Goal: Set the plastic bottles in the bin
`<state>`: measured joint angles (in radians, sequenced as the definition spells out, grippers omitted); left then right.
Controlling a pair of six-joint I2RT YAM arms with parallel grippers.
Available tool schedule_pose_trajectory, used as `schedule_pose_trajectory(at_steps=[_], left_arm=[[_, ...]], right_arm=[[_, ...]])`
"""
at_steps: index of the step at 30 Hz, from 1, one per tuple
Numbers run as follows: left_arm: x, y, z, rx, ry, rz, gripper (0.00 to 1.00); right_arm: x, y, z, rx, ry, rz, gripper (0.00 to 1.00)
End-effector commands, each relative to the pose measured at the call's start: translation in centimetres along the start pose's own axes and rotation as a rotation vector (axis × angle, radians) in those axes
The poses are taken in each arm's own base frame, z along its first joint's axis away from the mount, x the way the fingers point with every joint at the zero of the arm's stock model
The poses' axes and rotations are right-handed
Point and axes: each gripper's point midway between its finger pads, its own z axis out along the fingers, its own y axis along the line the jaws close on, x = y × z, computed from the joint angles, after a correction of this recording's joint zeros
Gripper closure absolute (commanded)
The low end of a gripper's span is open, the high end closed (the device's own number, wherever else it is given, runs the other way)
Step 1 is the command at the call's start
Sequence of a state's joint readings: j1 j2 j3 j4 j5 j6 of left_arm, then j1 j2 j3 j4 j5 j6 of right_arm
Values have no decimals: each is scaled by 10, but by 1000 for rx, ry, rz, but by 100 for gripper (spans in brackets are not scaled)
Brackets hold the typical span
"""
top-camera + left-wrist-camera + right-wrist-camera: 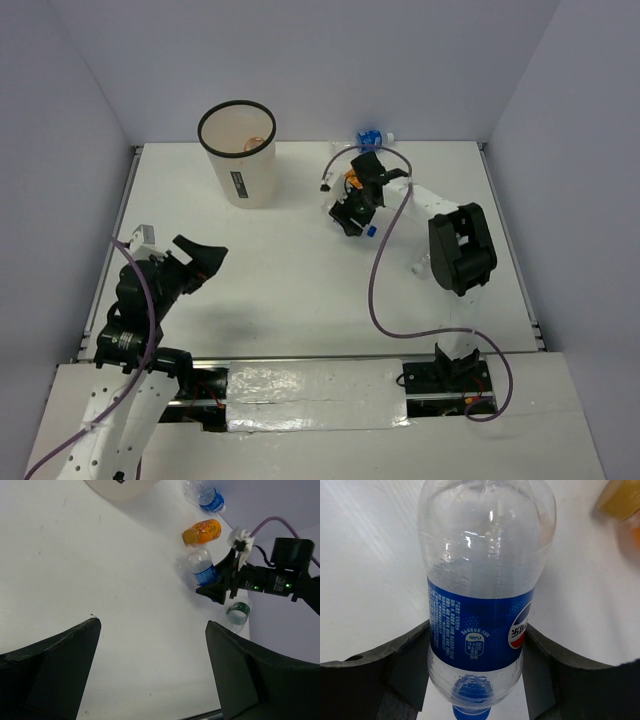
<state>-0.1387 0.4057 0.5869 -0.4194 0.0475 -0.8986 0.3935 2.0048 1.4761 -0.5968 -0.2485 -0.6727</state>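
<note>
While it hangs folded over the table [300, 300] nearer than the bin [255, 170] and to its left, the left gripper [152, 625] gapes wide and empty, aimed toward the bin. Right of the bin, the right arm [440, 215] reaches forward, wrist tipped down, the right gripper [476, 650] clamped on a blue-labelled bottle [480, 605] just lifted off the table. An orange bottle [202, 531] lies just beyond; a second blue-labelled bottle [207, 497] sits farther, right of the bin.
</note>
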Motion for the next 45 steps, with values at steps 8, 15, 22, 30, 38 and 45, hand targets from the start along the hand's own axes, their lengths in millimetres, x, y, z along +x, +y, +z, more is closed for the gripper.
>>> schedule_pose_trajectory(at_steps=[8, 15, 22, 30, 38, 45], left_arm=[[30, 0, 5, 78, 71, -221, 1], [40, 3, 6, 87, 95, -262, 1], [39, 3, -4, 79, 94, -256, 1], [40, 6, -14, 62, 93, -254, 1], [42, 2, -9, 94, 99, -268, 1], [36, -11, -2, 133, 117, -198, 1]], right_arm=[[-262, 35, -207, 90, -736, -159, 86], [-390, 30, -235, 250, -1097, -91, 85], [-448, 26, -228, 410, -1362, -26, 78], [-454, 21, -190, 489, -1392, -33, 33], [-440, 11, -211, 433, -1338, 3, 0], [-375, 40, -242, -6, -1140, -166, 0]])
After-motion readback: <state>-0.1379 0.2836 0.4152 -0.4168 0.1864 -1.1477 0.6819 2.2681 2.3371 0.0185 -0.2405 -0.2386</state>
